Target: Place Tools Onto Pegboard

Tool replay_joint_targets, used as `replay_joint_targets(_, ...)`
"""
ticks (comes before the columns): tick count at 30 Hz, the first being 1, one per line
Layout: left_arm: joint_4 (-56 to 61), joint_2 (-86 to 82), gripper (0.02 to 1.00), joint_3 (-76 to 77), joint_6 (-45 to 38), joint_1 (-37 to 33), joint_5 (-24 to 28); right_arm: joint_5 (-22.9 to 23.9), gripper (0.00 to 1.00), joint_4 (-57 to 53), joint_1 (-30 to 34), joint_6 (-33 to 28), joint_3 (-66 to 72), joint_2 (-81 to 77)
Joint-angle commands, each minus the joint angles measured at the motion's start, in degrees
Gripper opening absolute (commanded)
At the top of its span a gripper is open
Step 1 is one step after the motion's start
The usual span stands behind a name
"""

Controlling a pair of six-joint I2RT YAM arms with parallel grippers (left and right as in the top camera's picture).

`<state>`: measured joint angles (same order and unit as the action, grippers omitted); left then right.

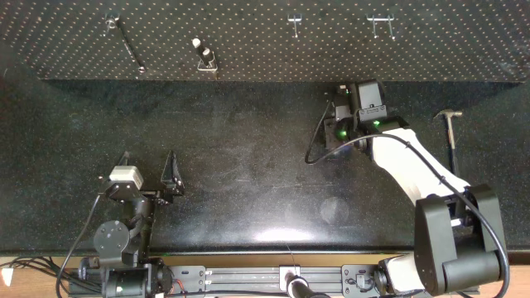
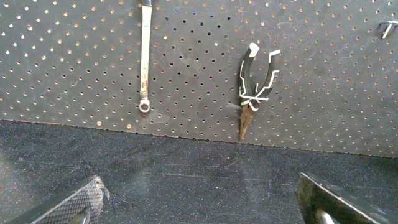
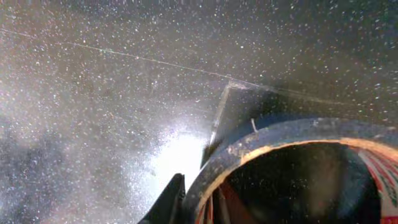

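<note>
We see the pegboard (image 1: 248, 33) standing along the far edge of the tabletop (image 1: 248, 174). On its left part hangs a wrench (image 1: 126, 43), slanting in the top view. Just to the right of it hang the pliers (image 1: 204, 55). From the left wrist view the wrench (image 2: 145, 56) hangs straight down and the pliers (image 2: 252, 87) point nose-down, both a little above the tabletop. Further right on the board we find two bare hooks, one (image 1: 294, 25) near the middle and one (image 1: 381, 26) toward the right end.

The hammer (image 1: 451, 132) lies flat near the far right corner of the tabletop, its head toward the pegboard, right beside the right arm, which reaches over its handle end.

The left gripper (image 1: 149, 165) sits over the near left part of the tabletop, facing the pegboard. Its jaws are spread wide with nothing between them.

The right gripper (image 1: 344, 103) is low at the far edge of the tabletop, right of the middle, close to the foot of the pegboard. Its wrist view shows a round ring-shaped thing (image 3: 280, 140) with a worn rim very close to the camera, over the speckled tabletop. It looks like a roll of tape, and this gripper's jaws are nearly closed.
</note>
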<state>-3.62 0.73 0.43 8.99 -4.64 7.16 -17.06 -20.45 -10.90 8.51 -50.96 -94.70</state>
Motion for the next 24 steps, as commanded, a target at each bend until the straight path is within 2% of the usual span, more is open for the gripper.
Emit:
replay_joint_targets(1,-0.24,-0.52,0.993,-0.11,-0.72,-0.11,1.05,0.13,0.075,0.22,-0.07,-0.22,-0.04,-0.79)
replay_joint_targets(4,-0.24,-0.52,0.996,-0.11,-0.72,-0.11,1.05,0.13,0.073,1.68,-0.20,2.12,-0.02,0.96)
replay_joint_targets(6,-0.26,-0.52,0.993,-0.11,-0.72,-0.13,1.05,3.30,0.077,5.46,-1.01,5.25,2.45,8.13)
replay_joint_targets(7,-0.24,-0.52,0.993,-0.11,-0.72,-0.13,1.05,5.07,0.073,11.65,-1.55,6.91,6.93,12.92)
replay_joint_targets(8,-0.24,-0.52,0.993,-0.11,-0.72,-0.11,1.05,6.60,0.077,23.76,-2.80,9.99,15.39,19.56)
replay_joint_targets(9,-0.24,-0.52,0.993,-0.11,-0.72,-0.13,1.05,6.60,0.075,30.97,-3.85,12.20,20.26,22.99)
replay_joint_targets(11,-0.24,-0.52,0.996,-0.11,-0.72,-0.11,1.05,6.60,0.077,39.85,-8.20,14.86,24.55,29.94)
replay_joint_targets(13,-0.24,-0.52,0.993,-0.11,-0.72,-0.13,1.05,6.60,0.075,42.82,-10.97,15.15,22.51,33.07)
replay_joint_targets(16,-0.24,-0.52,0.993,-0.11,-0.72,-0.11,1.05,7.19,0.075,45.16,-15.26,21.99,15.02,34.27)
replay_joint_targets(19,-0.24,-0.52,0.993,-0.11,-0.72,-0.13,1.05,14.95,0.075,45.22,-18.62,22.58,11.04,32.54)
replay_joint_targets(22,-0.24,-0.52,0.993,-0.11,-0.72,-0.13,1.05,15.39,0.075,45.20,-20.00,22.56,4.46,26.01)
replay_joint_targets(23,-0.24,-0.52,0.993,-0.11,-0.72,-0.11,1.05,17.59,0.075,45.18,-19.93,22.56,2.97,24.11)
replay_joint_targets(24,-0.24,-0.52,0.993,-0.11,-0.72,-0.13,1.05,23.19,0.075,44.92,-19.89,22.53,0.76,21.27)
